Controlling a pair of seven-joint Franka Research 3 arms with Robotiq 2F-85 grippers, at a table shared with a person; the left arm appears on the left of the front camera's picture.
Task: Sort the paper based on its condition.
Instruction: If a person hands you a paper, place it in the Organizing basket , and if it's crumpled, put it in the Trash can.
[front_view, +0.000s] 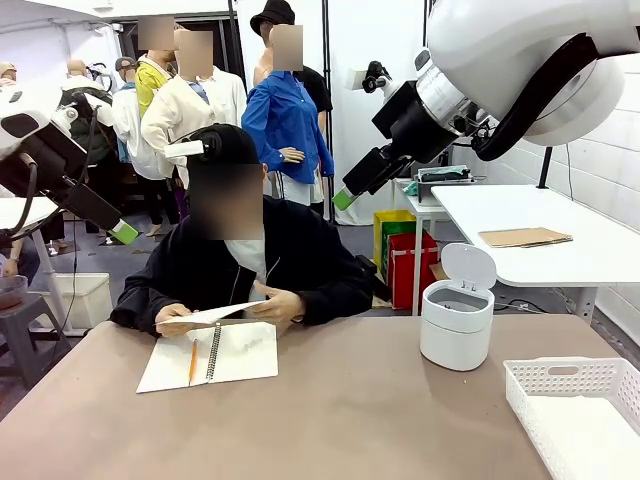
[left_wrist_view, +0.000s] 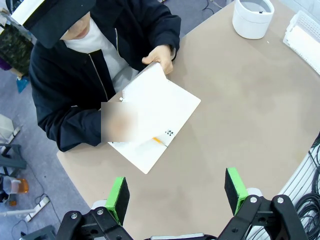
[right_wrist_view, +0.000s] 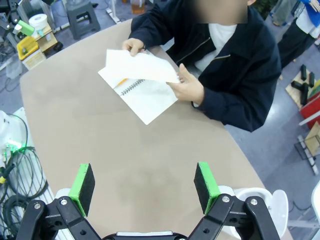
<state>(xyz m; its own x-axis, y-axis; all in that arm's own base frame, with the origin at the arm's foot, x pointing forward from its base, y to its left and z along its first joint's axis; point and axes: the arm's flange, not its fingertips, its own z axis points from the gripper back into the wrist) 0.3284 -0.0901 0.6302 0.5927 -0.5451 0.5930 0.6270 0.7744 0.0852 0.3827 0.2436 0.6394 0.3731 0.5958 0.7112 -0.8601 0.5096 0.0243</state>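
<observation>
- Brown tabletop (front_view: 350, 420) lies between us and a seated person, with a small white bin (front_view: 457, 325), its lid up, to our right and a white basket (front_view: 570, 378) at the near right corner.
- An open notebook (front_view: 240, 352) sits in front of the person with an orange pencil (front_view: 193, 360) lying on it.
- The paper (right_wrist_view: 142, 67) is one white sheet, held just above the notebook between the person's hands (right_wrist_view: 187, 87). It looks flat and only slightly bent.
- Our left gripper (left_wrist_view: 176, 192) hangs high above the table, jaws spread wide with nothing between them. Our right gripper (right_wrist_view: 144, 186) does the same on the other side.
- We judge that sorting has not begun, since no loose sheet lies on the table for us and the person has the one in play.
- The next move likely calls for waiting until the sheet is offered or set down. Then we read its condition and carry it by an edge to the basket or the bin.
- We cannot tell whether the sheet is free or bound to the spiral.
- The basket is cut off at the picture's edge, and the bin's inside is hidden from us.
</observation>
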